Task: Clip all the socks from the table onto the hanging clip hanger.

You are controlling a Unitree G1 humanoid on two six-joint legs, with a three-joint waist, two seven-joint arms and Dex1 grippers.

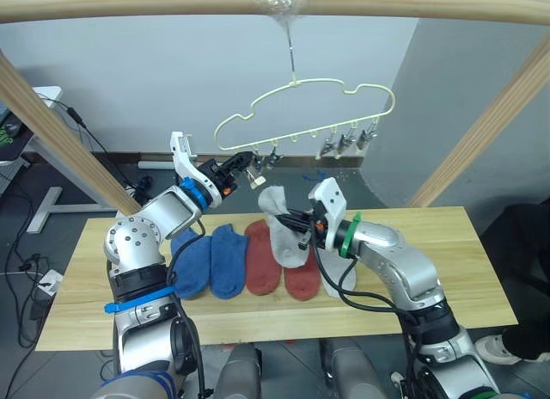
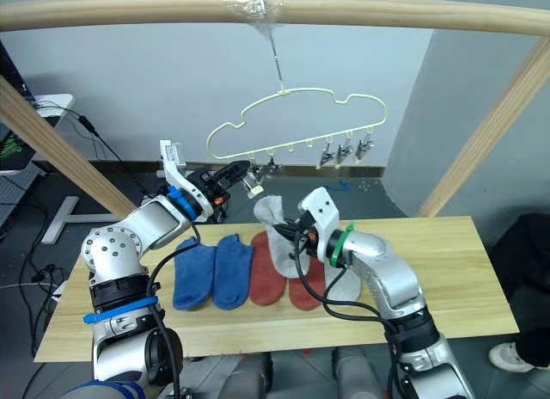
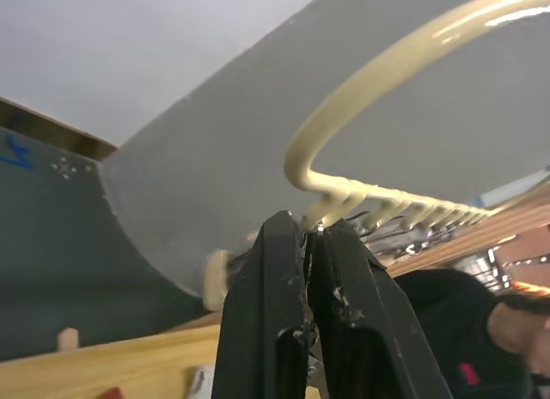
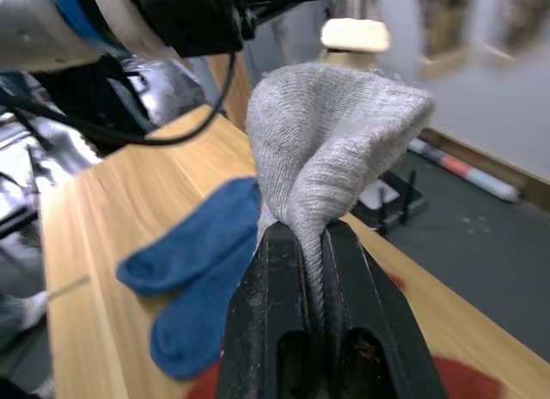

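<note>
The right pincer (image 1: 298,230) was clamped on a light grey sock (image 1: 279,227), lifted clear of the counter (image 1: 447,244) with its cuff end standing up above the fingers and the rest drooping below. In the right wrist view the soft ribbed knit bunched into a fold between the two black fingers (image 4: 279,322), a grip that seemed chosen to leave a free edge sticking out for a clip to bite.

The left pincer (image 1: 244,167) was raised to the left end of the clip hanger (image 1: 301,115), closed on one of the small metal clips (image 1: 257,181) hanging there. Its wrist view showed the fingers pressed together just under the wire's curled loops, probably to squeeze that clip open and steady the hanger while the sock came up.

The hanger was thin pale yellow wire bent into a cloud-like outline, hooked under a round wooden pole (image 1: 129,2) and taped there. More clips (image 1: 348,143) dangled near its right end, and none held a sock yet.

On the pale, grained plank counter lay two blue socks (image 1: 209,260) and two rust-red socks (image 1: 279,266) side by side, with another grey sock (image 1: 342,274) partly hidden under the right arm. The lifted sock hung just below and right of the gripped clip, not yet touching it.
</note>
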